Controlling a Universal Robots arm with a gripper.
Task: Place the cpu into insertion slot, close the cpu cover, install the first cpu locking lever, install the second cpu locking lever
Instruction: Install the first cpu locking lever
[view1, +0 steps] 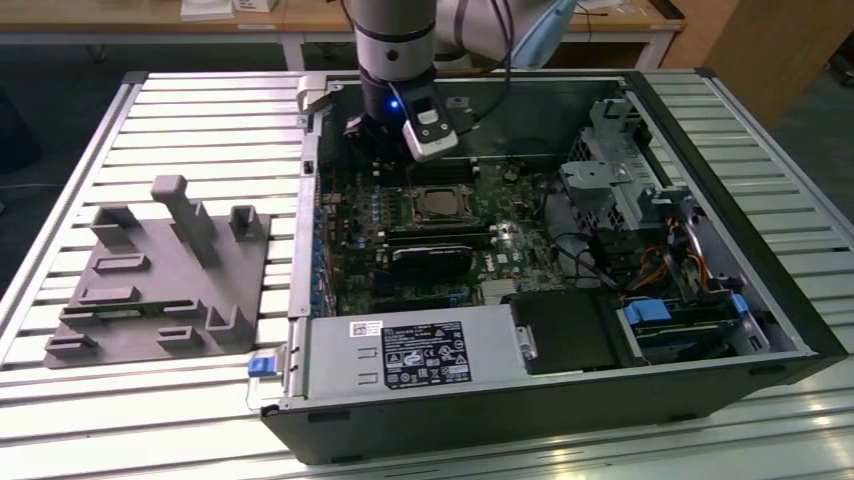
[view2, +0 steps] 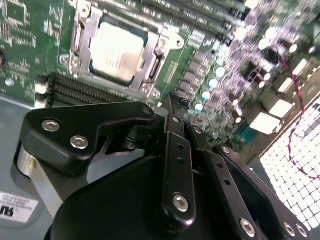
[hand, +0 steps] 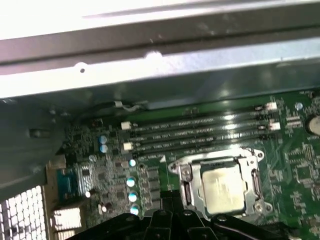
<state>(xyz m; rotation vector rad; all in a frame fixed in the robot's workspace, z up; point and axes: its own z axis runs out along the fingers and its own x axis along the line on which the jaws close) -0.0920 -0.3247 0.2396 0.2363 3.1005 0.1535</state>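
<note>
Black linkage of the gripper (view2: 170, 102) sits closest in the second wrist view, hanging over the green board (view2: 30, 45) just beside the socket and apart from it. It is clenched shut; I see nothing carried in it.

The cpu (view2: 117, 49) lies seated in the insertion slot (view2: 150, 87), near the middle of the board and toward the far wall of the case (view1: 747, 250) in the exterior view. The cpu cover (view2: 85, 37) frames the chip's top and looks to me to lie flat over it. The locking lever I can make out lies down along the socket's side.

As I judge it, the danger is in the closeness. A descent slightly off line could knock the cover's rim or press on the chip's bare metal top. A sideways drift could catch the memory slots (hand: 200, 135) next to the socket. A thin lever could also spring free if it is pushed from a poor angle.

By my count:
- one gripper
- one cpu
- one slot
- one cover
- about eight memory slots, I think
- one long black card (view1: 430, 262)
- one grey fixture (view1: 160, 275) on the table (view1: 134, 420), toward the exterior view's left edge
</note>
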